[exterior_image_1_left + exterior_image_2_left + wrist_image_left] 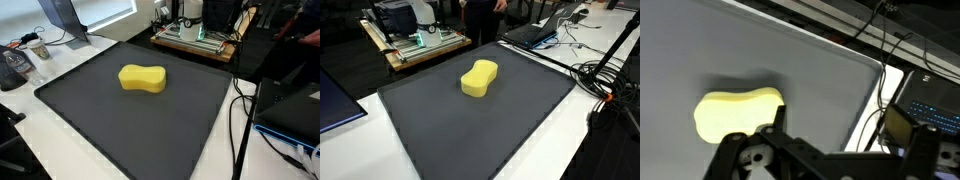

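1. We're seeing the sponge (142, 78) lying flat near the middle of the mat (90, 120), apart from everything else. Both exterior views are showing it (479, 78).
2. In the wrist view the gripper (845, 130) is hovering above the mat with its jaws spread wide and gripping nothing. It isn't showing in either exterior view, so we can't judge its height.
3. The sponge (735, 113) is sitting off to 1 side of the gap, with 1 finger (765, 128) overlapping its end. We're judging that a straight drop from here is risking that finger landing on top of the sponge, squashing it instead of straddling it.
4. The sponge is looking soft and waisted. A squeeze on 1 lobe is likely folding it, or letting it twist out when lifted.
5. It's looking light, and we're expecting a glancing touch to shove it across the mat rather than seat it between the jaws.
6. Cables (605, 75) are trailing over the table (590, 150) beside the mat's edge, and a laptop (535, 32) is sitting just past its far edge. A wide swing that way is risking a snag.
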